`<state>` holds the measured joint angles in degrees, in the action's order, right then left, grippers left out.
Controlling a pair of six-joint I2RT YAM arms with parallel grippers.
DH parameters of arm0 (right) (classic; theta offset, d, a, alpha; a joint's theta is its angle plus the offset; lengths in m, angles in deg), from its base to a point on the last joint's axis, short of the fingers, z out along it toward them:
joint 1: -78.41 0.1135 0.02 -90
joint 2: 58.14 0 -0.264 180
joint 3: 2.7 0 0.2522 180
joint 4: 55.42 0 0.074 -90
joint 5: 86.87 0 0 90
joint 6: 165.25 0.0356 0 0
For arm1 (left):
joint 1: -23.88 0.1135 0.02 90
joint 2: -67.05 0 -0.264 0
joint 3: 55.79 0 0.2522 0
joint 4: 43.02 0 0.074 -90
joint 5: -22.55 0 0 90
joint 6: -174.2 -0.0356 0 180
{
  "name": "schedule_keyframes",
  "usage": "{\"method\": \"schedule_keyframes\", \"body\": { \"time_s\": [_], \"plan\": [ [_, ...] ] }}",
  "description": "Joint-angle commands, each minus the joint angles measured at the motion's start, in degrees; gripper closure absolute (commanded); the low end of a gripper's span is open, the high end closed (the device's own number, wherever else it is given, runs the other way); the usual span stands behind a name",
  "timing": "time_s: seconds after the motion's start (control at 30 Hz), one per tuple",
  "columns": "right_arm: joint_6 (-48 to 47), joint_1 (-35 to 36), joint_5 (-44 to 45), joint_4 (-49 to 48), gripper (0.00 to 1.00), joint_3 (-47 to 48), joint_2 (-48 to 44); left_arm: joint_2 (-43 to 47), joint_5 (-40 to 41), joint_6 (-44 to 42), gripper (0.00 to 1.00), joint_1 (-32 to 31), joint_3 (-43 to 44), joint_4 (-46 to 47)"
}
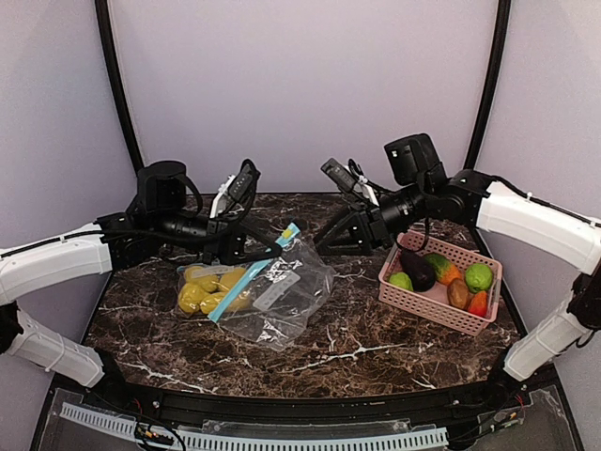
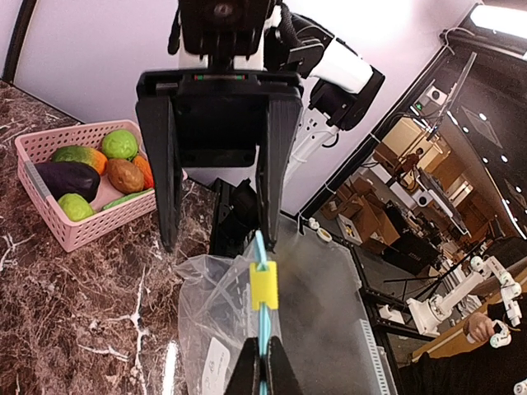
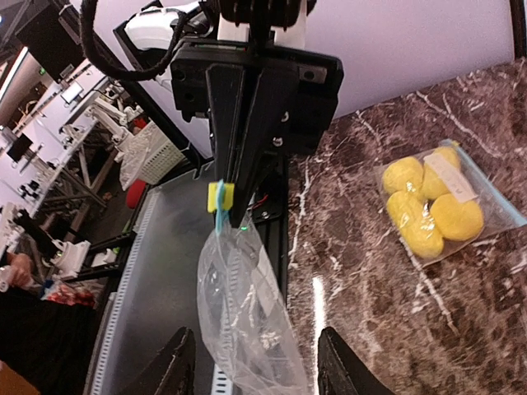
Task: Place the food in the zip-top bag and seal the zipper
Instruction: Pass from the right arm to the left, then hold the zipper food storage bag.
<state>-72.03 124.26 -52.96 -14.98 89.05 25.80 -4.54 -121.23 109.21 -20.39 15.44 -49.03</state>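
Note:
My left gripper (image 1: 268,246) (image 2: 263,372) is shut on the blue zipper strip of a clear zip-top bag (image 1: 293,299), just below its yellow slider (image 2: 263,285). The bag hangs from it, lower part on the table, and no food shows inside. My right gripper (image 1: 329,242) (image 3: 255,370) is open and empty, facing the left one, with the hanging bag (image 3: 243,304) in front of its fingers. A second bag holding yellow food (image 1: 205,289) (image 3: 426,210) lies flat at the left. Purple, green, orange-red and brown food (image 1: 441,274) lies in the pink basket (image 1: 439,318).
The pink basket stands at the right of the marble table, and in the left wrist view (image 2: 78,237) it is at the left. The table's front edge carries a black rail (image 1: 300,404). Curved purple-grey walls close the back and sides.

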Motion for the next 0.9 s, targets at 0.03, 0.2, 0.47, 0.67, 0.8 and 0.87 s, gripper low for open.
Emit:
{"method": "schedule_keyframes", "body": {
  "time_s": [0.03, 0.2, 0.47, 0.67, 0.8, 0.87],
  "plan": [
    [5.84, 1.46, 6.95, -13.75, 0.59, 0.03, -1.13, -0.1, -0.03, -4.95, 0.99, -0.95, -0.11, -5.23],
    [6.17, 2.43, 4.02, -13.86, 0.7, 1.75, 1.45, -0.22, 0.23, -5.77, 0.99, -1.06, 0.02, -6.45],
    [6.95, 3.53, 0.47, -13.98, 0.8, 2.66, 3.42, -0.8, 0.21, -6.39, 0.99, -1.08, -0.01, -7.25],
    [7.15, 3.89, -0.4, -13.99, 0.88, 2.77, 4.23, -1.12, 0.29, -6.73, 0.99, -1.1, 0.26, -7.43],
    [6.86, 3.95, -1.85, -14.02, 0.96, 2.71, 4.48, -1.27, 0.38, -6.69, 0.99, -1.08, 0.32, -7.45],
    [6.67, 3.99, -1.9, -14.02, 1.0, 2.61, 4.39, -1.35, 0.48, -6.85, 0.99, -1.08, 0.35, -7.4]
  ]
}}
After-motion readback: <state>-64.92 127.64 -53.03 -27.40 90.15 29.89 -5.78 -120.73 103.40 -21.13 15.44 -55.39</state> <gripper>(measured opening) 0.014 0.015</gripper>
